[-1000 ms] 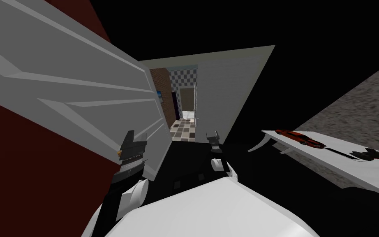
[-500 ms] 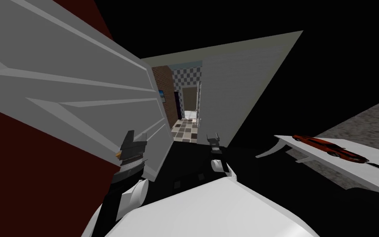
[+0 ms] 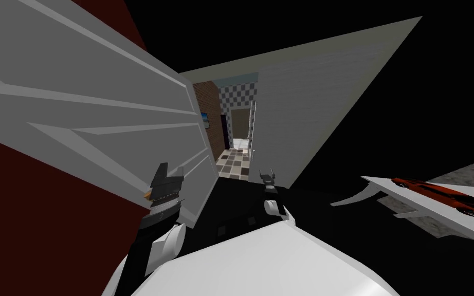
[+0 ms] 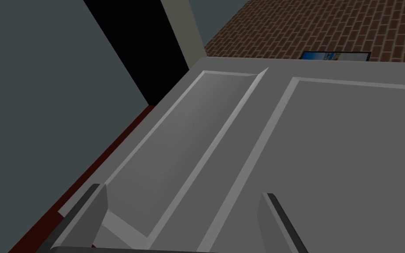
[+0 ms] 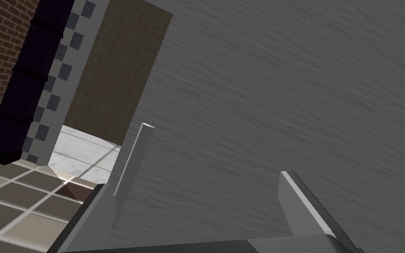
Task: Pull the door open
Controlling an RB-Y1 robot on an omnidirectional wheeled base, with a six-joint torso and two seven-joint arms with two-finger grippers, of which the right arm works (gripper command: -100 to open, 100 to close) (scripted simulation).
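- the door point(image 3: 87, 103) takes up the upper left of the head view; it is white and panelled, and swung well clear of its opening; past its hinged edge, at the frame's middle, a corridor point(image 3: 233, 164) with a checked floor lies open; I judge the pull as good as done
- the left gripper point(image 3: 166, 177) sits left of lower centre, close against the door's lower panel; its wrist view shows the fingers wide apart with only the door's face ahead of them; whether they touch it I cannot tell
- the right gripper point(image 3: 267, 176) hangs just right of centre, before a grey wall point(image 3: 303, 118); its jaws are likewise spread, holding nothing
- a table point(image 3: 426, 202) bearing a red car point(image 3: 447, 193) lies at the right edge, well apart from both arms
- risks, as I judge them: nothing holds the door, so it could drift back; the spread fingers so near the panel could catch a moulding, or shove the door onto the dark red wall point(image 3: 35, 216) behind it; a wide turn of the body could carry the right arm toward the table
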